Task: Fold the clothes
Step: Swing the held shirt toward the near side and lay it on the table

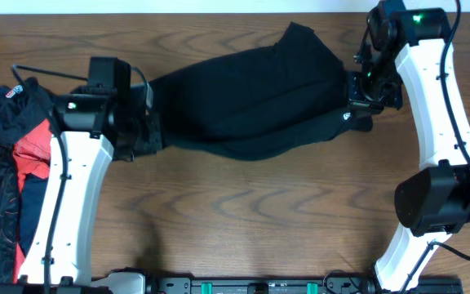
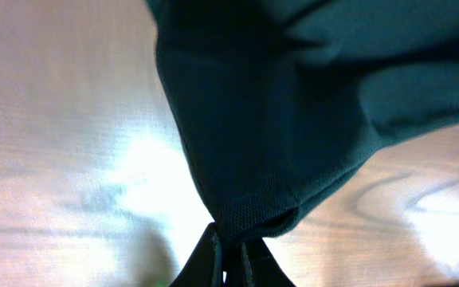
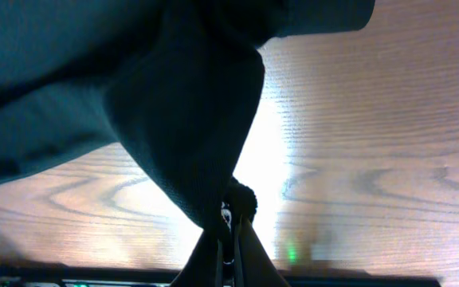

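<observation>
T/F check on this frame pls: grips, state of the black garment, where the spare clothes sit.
1. The left gripper and right gripper are both shut on the black garment. True.
2. The black garment is folded into a neat square. False: it is rumpled and stretched out between the two grippers.
3. A pile of other clothes lies at the left edge of the table. True.
4. That pile is all black. False: red fabric shows in it.
</observation>
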Action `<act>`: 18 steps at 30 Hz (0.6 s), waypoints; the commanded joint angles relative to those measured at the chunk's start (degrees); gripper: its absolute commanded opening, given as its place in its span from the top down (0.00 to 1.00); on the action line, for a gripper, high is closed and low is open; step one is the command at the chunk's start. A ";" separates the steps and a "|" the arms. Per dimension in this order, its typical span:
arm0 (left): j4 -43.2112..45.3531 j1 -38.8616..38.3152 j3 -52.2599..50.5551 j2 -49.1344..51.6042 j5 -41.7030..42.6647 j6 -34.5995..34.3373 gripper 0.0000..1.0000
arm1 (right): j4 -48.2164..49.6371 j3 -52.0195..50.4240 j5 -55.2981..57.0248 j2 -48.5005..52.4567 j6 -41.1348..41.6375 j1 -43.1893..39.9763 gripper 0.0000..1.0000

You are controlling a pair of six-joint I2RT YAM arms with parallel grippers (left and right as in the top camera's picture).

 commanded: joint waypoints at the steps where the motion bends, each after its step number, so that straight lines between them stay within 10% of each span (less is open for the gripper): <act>1: -0.24 0.24 -4.94 0.17 0.50 -2.78 0.94 | 0.96 -1.57 1.11 -0.55 1.09 0.17 0.99; 18: 4.26 0.24 -22.64 0.15 0.50 -7.48 0.94 | 9.33 -19.21 5.77 -0.52 5.35 -1.44 0.99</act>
